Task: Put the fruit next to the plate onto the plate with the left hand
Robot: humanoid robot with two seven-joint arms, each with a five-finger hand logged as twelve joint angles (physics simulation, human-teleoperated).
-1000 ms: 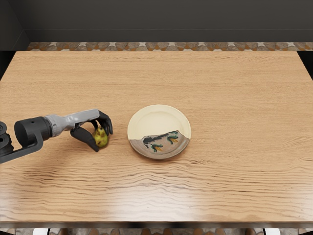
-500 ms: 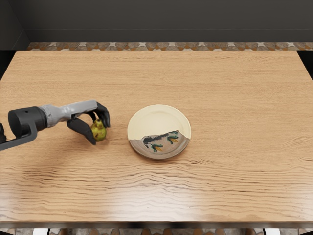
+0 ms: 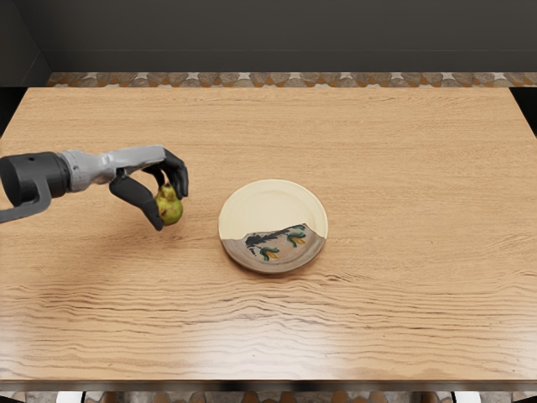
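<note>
Pear [image 3: 169, 206] was gripped in the left hand [image 3: 164, 166], dark fingers [image 3: 179, 180] clamped round it, stem end up. It was left of the plate [image 3: 268, 206], near but apart, not on it. Arm came in from the left edge over the wooden surface [image 3: 377, 151].

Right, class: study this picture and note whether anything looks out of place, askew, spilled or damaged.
Nothing stands out. The plate lies flat and whole on the table, and the left hand grips the pear in its fingers, to the plate's left, not on it yet. Nothing spilled.
</note>
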